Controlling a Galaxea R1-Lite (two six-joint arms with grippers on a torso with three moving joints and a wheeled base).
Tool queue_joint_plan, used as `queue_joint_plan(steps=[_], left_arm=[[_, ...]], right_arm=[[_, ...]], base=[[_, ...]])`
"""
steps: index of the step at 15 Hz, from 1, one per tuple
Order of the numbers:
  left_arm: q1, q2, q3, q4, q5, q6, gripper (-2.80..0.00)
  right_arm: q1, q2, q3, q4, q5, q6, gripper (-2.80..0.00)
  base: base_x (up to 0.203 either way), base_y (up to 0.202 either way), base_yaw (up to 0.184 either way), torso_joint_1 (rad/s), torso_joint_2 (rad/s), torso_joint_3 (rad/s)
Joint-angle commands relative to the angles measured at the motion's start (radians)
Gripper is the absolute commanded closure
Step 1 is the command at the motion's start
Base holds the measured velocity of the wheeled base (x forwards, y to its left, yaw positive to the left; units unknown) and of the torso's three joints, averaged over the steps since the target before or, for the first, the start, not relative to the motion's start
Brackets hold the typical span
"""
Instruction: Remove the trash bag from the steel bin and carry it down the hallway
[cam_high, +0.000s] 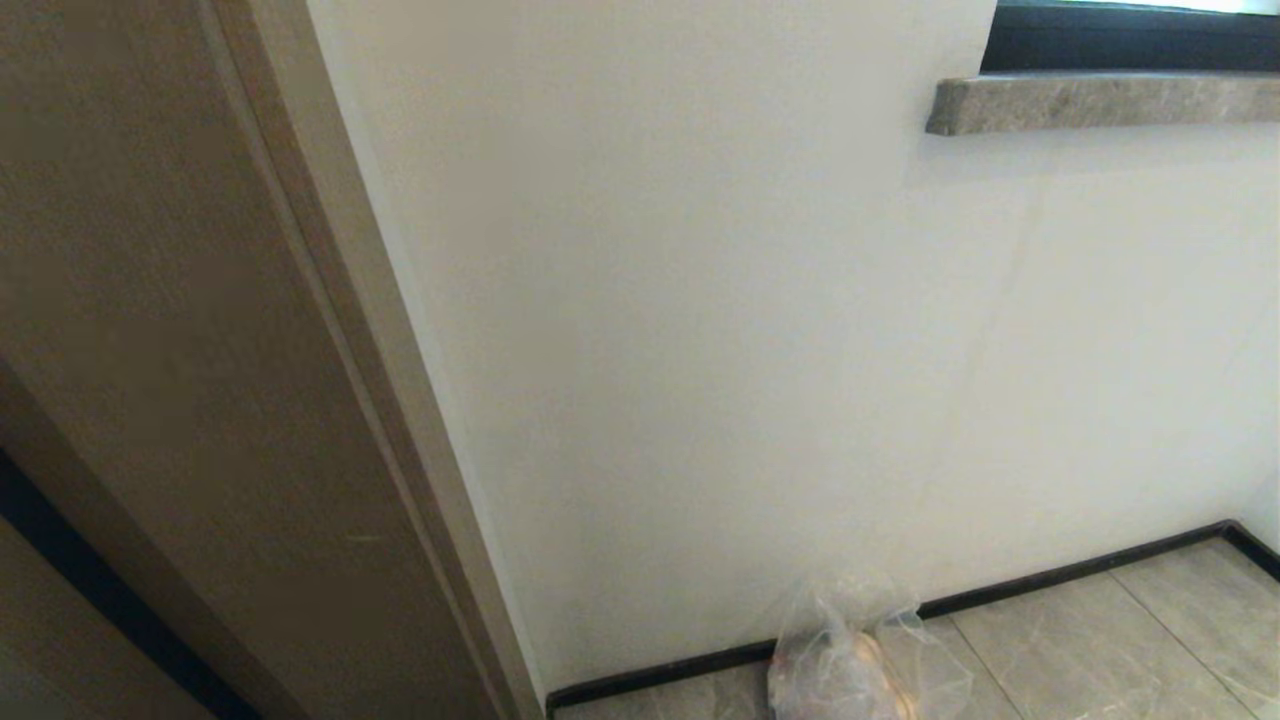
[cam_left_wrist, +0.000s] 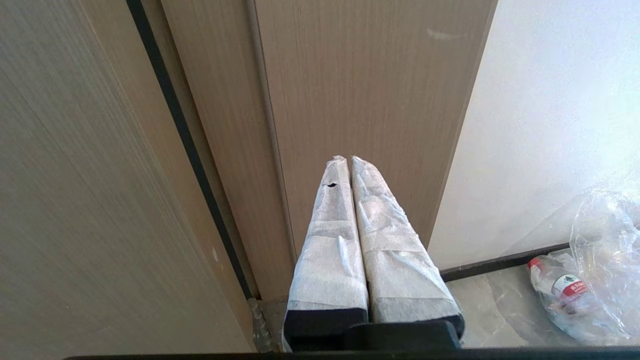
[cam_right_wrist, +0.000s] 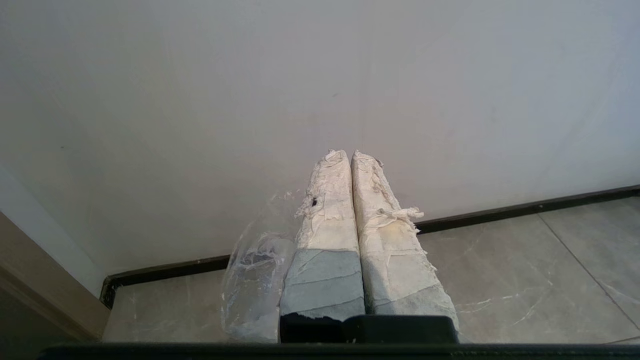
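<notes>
The trash bag (cam_high: 860, 660), clear crinkled plastic with something brownish inside, sits on the hallway floor tiles (cam_high: 1100, 640) against the white wall. In the left wrist view the trash bag (cam_left_wrist: 597, 270) lies off to the side, with a red-capped bottle (cam_left_wrist: 555, 287) showing at its plastic. My left gripper (cam_left_wrist: 349, 159) is shut and empty, facing the wooden door frame. My right gripper (cam_right_wrist: 350, 154) is shut too, with nothing between its wrapped fingers; the trash bag (cam_right_wrist: 252, 285) stands beside and beyond it, not gripped. The steel bin is out of view.
A brown wooden door frame (cam_high: 200, 350) fills the left side. The white wall (cam_high: 750, 350) stands close ahead, with a black baseboard (cam_high: 1080, 570) along its foot. A grey stone window sill (cam_high: 1100, 100) juts out high on the right.
</notes>
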Motion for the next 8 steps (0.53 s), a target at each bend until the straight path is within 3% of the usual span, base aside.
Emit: queue_joint_plan(steps=[1, 8], left_arm=[[0.000, 0.000, 0.000, -0.001, 0.000, 0.000, 0.00], [0.000, 0.000, 0.000, 0.001, 0.000, 0.000, 0.00]], right_arm=[[-0.001, 0.002, 0.002, -0.001, 0.000, 0.001, 0.00], [0.001, 0.002, 0.002, -0.003, 0.000, 0.000, 0.00]], base=[[0.000, 0.000, 0.000, 0.000, 0.00, 0.000], [0.000, 0.000, 0.000, 0.000, 0.00, 0.000]])
